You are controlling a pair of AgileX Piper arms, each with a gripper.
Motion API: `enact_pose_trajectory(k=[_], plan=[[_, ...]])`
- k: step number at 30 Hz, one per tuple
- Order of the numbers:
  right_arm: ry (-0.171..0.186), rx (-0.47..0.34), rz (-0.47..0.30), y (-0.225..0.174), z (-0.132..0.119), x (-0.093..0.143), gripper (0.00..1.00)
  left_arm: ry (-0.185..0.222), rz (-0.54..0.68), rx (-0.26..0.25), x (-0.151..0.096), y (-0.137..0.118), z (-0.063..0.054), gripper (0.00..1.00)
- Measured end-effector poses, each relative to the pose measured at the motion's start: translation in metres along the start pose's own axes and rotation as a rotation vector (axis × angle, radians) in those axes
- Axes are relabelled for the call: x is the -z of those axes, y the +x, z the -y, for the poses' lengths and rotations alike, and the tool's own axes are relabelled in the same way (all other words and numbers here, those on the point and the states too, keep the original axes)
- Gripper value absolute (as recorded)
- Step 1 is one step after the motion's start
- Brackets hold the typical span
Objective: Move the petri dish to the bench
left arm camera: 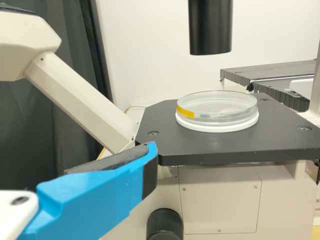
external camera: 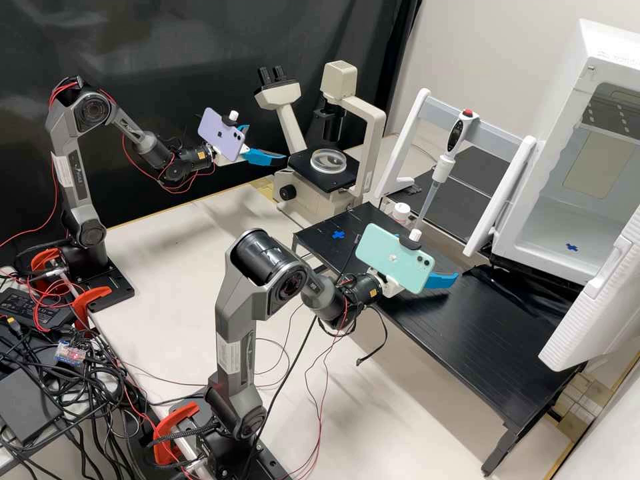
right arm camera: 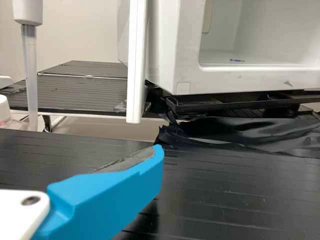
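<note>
On the microscope's (external camera: pixel 365 148) flat black stage (left arm camera: pixel 230 145), we see the petri dish (external camera: pixel 328 161) sitting level on a white ring (left arm camera: pixel 220 127), a yellow mark on its side. Just beside the stage, our left gripper (external camera: pixel 268 142) has its fingers spread apart. Our right gripper (external camera: pixel 437 259) is above the black bench (external camera: pixel 467 357), its fingers parted too, near the white box (external camera: pixel 567 230) with its door open.

The setup comprised two arms (external camera: pixel 235 300), two phones (external camera: pixel 395 258), one microscope (external camera: pixel 307 171), one petri dish (external camera: pixel 328 161), one pipette (external camera: pixel 457 139), two blue crosses (external camera: pixel 339 235).
</note>
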Motion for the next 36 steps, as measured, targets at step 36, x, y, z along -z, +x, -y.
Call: enact_pose_trajectory(k=[36], plan=[[-0.183, 0.169, -0.518, -0.042, 0.106, 0.182, 1.0, 0.0, 0.0, 0.0, 0.0, 0.0, 0.0, 1.0]])
